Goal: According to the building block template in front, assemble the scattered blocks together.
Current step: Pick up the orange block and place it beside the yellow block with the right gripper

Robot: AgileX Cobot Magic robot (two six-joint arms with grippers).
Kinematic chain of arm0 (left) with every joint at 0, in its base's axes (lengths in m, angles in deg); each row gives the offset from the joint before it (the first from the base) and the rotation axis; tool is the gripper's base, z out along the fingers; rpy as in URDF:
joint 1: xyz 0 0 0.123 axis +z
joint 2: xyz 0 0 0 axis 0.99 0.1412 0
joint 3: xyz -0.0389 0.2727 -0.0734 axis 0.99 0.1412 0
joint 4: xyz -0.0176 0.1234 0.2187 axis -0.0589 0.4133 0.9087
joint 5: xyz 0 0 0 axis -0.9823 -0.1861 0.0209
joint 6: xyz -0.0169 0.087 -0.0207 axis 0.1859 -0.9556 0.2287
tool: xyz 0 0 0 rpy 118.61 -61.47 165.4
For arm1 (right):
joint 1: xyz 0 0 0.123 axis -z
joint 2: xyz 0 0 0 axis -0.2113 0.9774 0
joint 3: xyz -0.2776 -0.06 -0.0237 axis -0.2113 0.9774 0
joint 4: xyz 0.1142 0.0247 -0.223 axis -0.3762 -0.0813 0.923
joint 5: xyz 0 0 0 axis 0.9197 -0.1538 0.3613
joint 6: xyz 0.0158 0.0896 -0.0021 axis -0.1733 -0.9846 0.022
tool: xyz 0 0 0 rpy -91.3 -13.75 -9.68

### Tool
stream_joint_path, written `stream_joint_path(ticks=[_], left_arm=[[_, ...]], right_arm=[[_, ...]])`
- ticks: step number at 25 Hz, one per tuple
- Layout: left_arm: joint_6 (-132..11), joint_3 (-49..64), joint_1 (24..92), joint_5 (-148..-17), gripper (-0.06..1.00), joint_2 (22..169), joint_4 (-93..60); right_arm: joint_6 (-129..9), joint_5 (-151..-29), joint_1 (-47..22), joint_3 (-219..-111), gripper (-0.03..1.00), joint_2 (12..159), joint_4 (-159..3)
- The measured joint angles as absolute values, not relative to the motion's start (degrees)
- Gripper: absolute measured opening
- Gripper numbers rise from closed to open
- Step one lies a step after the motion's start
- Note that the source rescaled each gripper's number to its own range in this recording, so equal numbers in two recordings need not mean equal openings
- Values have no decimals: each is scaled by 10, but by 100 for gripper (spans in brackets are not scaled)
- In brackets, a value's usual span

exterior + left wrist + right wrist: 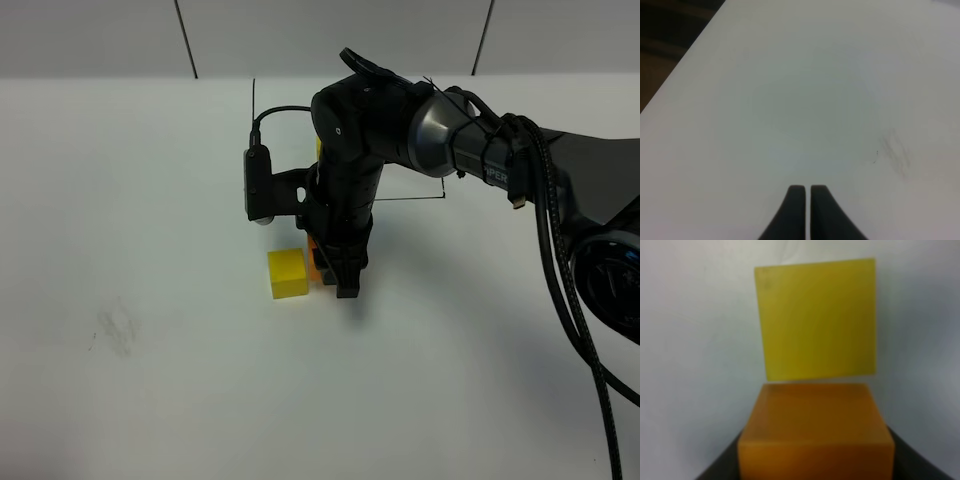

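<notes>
Assembly under way: the right gripper (335, 280) is clamping the orange cube (815, 435) between its dark fingers and is holding it low on the white table (150, 200), hard beside the yellow cube (817, 320). In the right wrist view the two facing sides are lying flush or very nearly so, with only a thin shadow line between them; whether they are truly touching cannot be told.

The step in hand appears to be the joining of orange to yellow. The next move is likely calling for a square, gentle press so the yellow cube is not being pushed askew, then a clean release without dragging the orange one back. The blue cube is showing in none of the views and is probably waiting to be fetched.

The template (412, 198) is sitting behind the pair, mostly hidden by the right arm; only thin black frame lines are showing clearly.

Both cubes are looking matte, sharp-edged and equal in size, the orange slightly waxy in sheen; light blocks like these are likely sliding easily on the smooth tabletop.

The left gripper (807, 200) is idling with its fingers pressed together on nothing, hanging over bare table near a faint grey smudge (895, 152).
</notes>
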State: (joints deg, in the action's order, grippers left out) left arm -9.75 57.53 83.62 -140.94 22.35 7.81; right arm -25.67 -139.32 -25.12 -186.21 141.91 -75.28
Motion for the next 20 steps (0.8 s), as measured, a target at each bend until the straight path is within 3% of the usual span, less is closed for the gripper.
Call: stream_joint_path(ticks=[20], left_arm=[[-98,575,836,-1409,1,223,78]], right_arm=[[-248,-1380,-251,-1862,51,1423,-753]])
